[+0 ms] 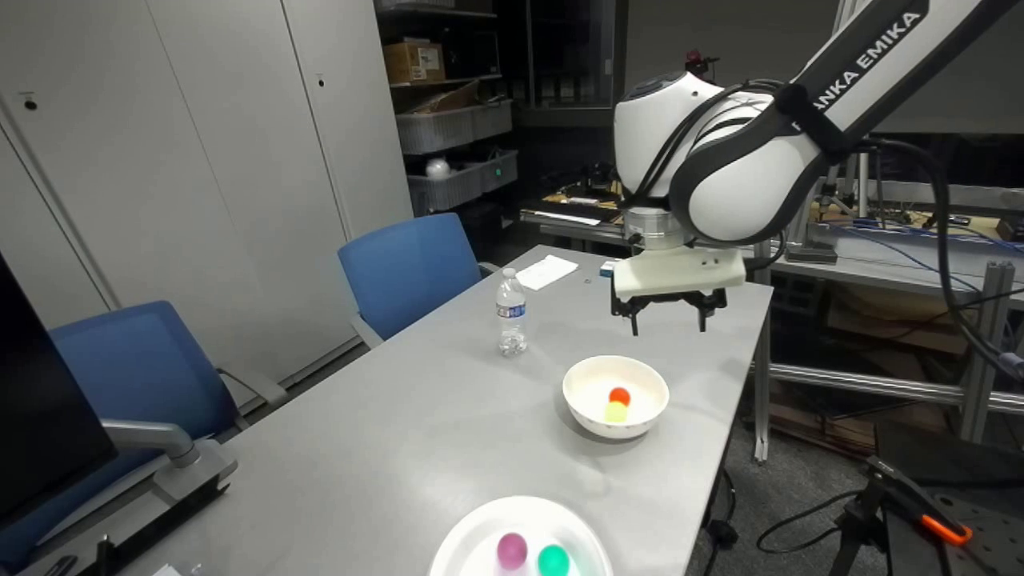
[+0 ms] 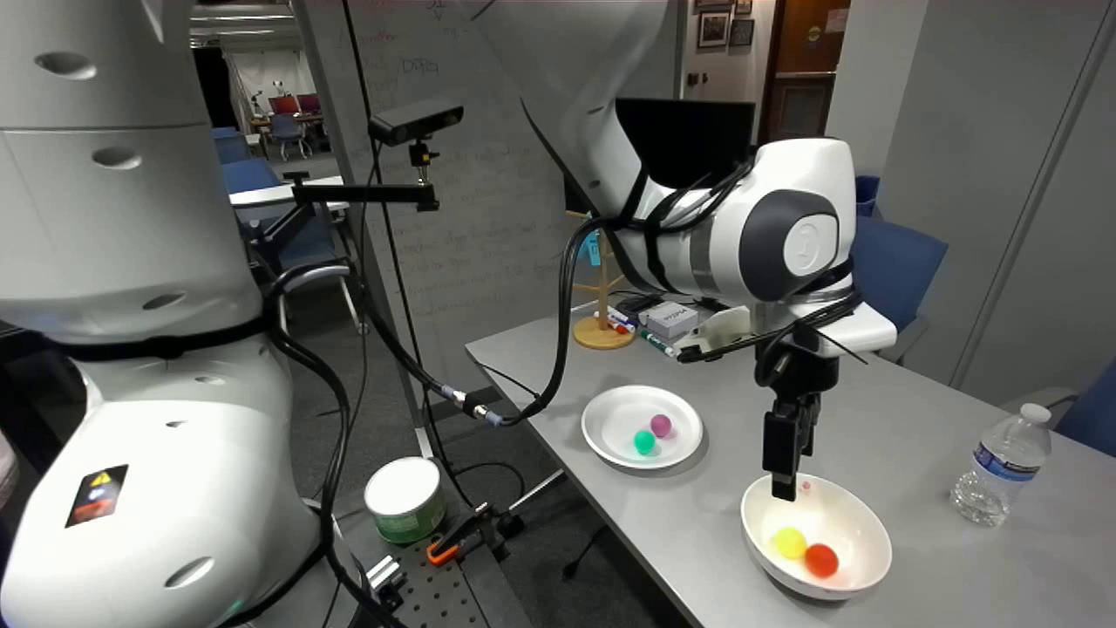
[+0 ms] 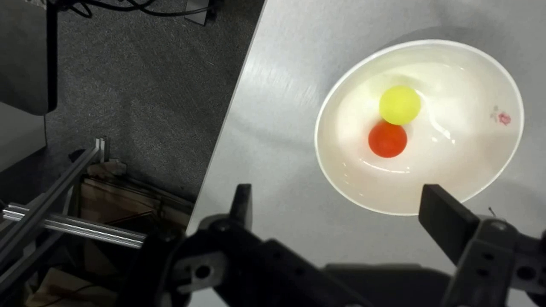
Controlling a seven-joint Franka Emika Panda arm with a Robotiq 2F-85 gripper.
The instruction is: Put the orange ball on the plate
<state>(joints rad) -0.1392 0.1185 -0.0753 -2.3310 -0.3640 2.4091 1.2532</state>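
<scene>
A small orange-red round ball [image 3: 387, 139] is lying inside a deep round white bowl [image 3: 465, 128], apparently touching a bright yellow ball [image 3: 399, 105]. The black two-fingered gripper [image 1: 669, 330] is hovering above the flat grey table [image 1: 360, 448], off to one side of the orange-red ball, its fingers standing wide apart with nothing between them. A shallow round white plate [image 2: 606, 432] is resting apart from the bowl, bearing a small pink ball [image 2: 660, 426] and a small teal ball [image 2: 644, 442]. The orange-red ball is looking light and smooth, though its stiffness is not showing. Being round, it is probably going to be rolling away from any lopsided touch, so the fingers should be closing gently across its widest line, on the two sides clear of the yellow ball; their line in the wrist view is seeming to suit that
</scene>
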